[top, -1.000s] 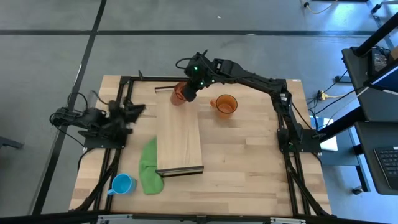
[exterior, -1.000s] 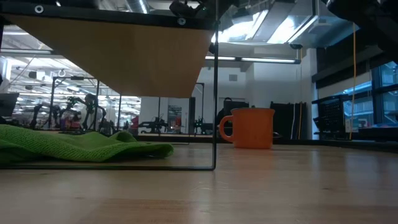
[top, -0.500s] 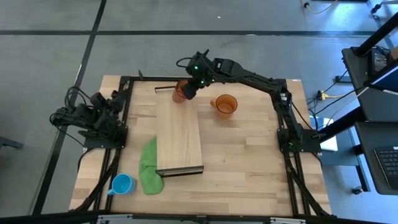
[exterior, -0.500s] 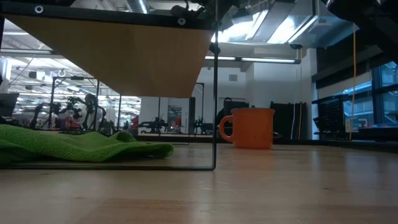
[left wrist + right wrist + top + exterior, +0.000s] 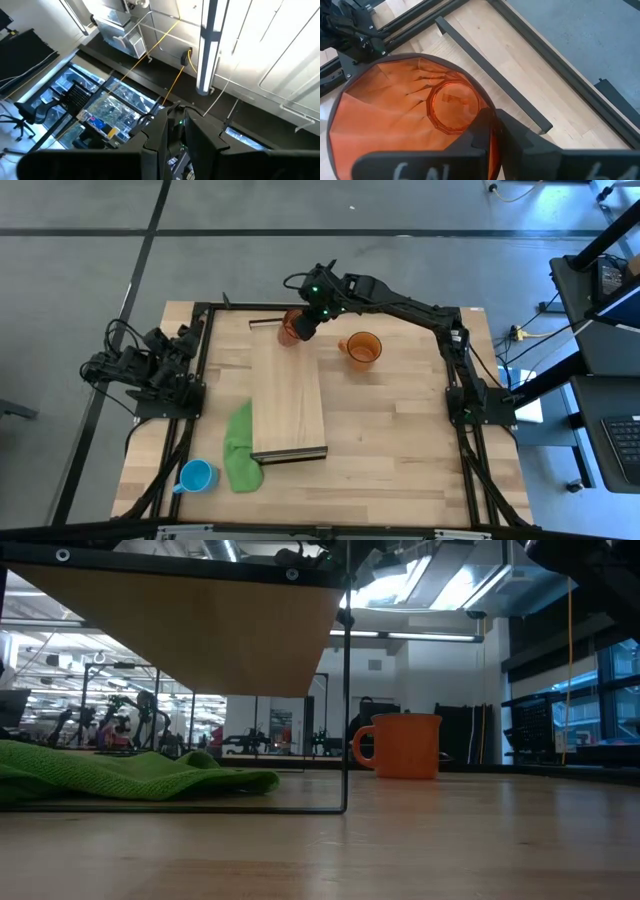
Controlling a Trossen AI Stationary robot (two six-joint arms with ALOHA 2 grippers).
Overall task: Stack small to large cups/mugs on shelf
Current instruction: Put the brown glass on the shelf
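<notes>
The translucent orange tumbler [image 5: 288,329] is at the far end of the light-wood shelf [image 5: 287,395], and my right gripper [image 5: 302,326] is shut on it. The right wrist view looks down into the tumbler [image 5: 420,115]. Whether the tumbler's base touches the shelf, I cannot tell. The orange mug [image 5: 362,349] stands on the table to the right of the shelf and also shows in the low view [image 5: 405,745]. The light blue mug [image 5: 197,475] stands at the near left. My left gripper [image 5: 175,114] is slightly open and empty, folded back at the table's left edge [image 5: 178,350], pointing up. My right gripper holds the tumbler by its rim [image 5: 489,116] on the side toward the arm. One finger [image 5: 481,131] is inside the tumbler and one [image 5: 514,134] outside, with the wall pinched between them. The fingers come from above, pointing down. The tumbler is upright, mouth up.
A green cloth [image 5: 240,448] lies on the table along the shelf's left side, near the blue mug. The shelf stands raised on thin dark legs [image 5: 345,690]. Dark frame rails [image 5: 200,380] run along the table's left and right sides.
My left arm has drawn back from the shelf toward the table's left edge and folded in. My right gripper and the tumbler have kept still at the shelf's far end.
</notes>
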